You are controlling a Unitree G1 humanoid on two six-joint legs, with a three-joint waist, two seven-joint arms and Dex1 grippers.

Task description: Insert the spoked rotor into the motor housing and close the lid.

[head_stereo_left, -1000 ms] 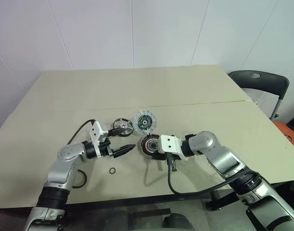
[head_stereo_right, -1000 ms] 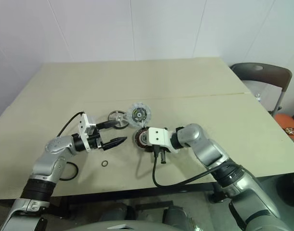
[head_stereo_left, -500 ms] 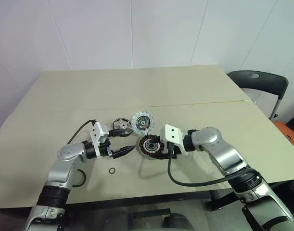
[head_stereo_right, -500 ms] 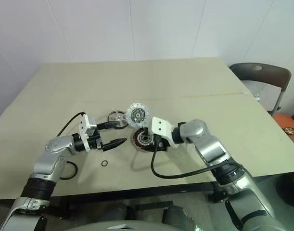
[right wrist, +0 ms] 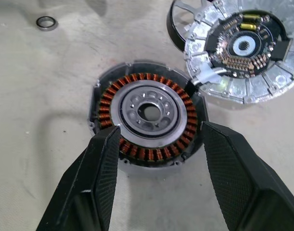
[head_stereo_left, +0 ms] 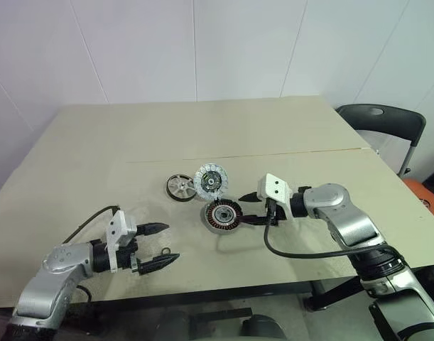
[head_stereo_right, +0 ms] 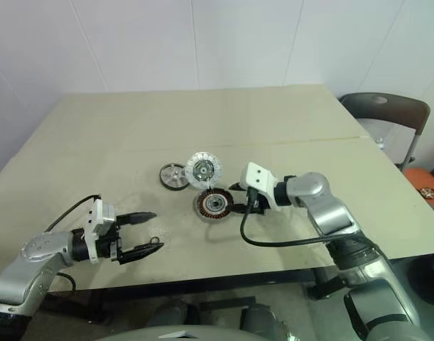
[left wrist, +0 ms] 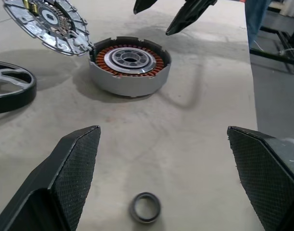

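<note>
Count on table (head_stereo_left: 288, 128):
- motor housing (head_stereo_left: 222, 216), copper windings: 1
- lid (head_stereo_left: 212, 180), white-segmented disc: 1
- spoked rotor (head_stereo_left: 180, 187), silver wheel: 1
- small black ring (left wrist: 145, 208), loose: 1
- grippers: 2, left gripper (head_stereo_left: 160, 243) and right gripper (head_stereo_left: 243, 207), two black fingers each
- chair (head_stereo_left: 383, 122), dark, beyond the table's right edge: 1

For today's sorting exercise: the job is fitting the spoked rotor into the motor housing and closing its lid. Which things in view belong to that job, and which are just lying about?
Belong to the job:
- spoked rotor
- motor housing
- lid

Just lying about:
- small ring on the table
- chair beside the table
</note>
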